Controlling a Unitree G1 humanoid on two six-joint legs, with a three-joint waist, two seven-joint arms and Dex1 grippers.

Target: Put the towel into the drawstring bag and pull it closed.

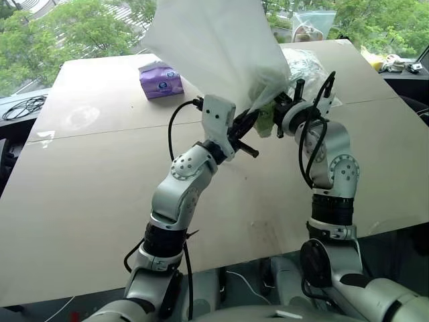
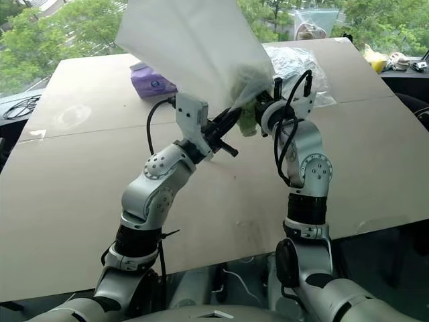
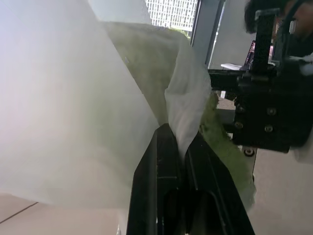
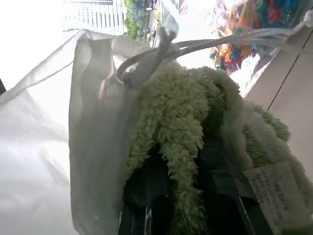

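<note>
Head views: the left hand (image 1: pixel 249 127) pinches the gathered mouth of the white translucent thin-fabric drawstring bag (image 1: pixel 214 47), raised over the tan tabletop (image 1: pixel 100 168); bag top cut off.
Left wrist: black fingers (image 3: pixel 161 166) clamped on bag cloth; beyond, the right hand (image 3: pixel 266 115).
Right wrist: right hand fingers, mostly hidden, closed on the pale green fluffy terry towel (image 4: pixel 181 127) at the bag mouth, white cord (image 4: pixel 161 51) above.

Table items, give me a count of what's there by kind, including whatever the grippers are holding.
Drawstring bag: 1, pinched by the left gripper
Towel: 1, pale green, in the right gripper
Tissue pack: 1, purple
Clear plastic bags of items: 2, one behind the right gripper, one at the table's far edge
Total: 5
</note>
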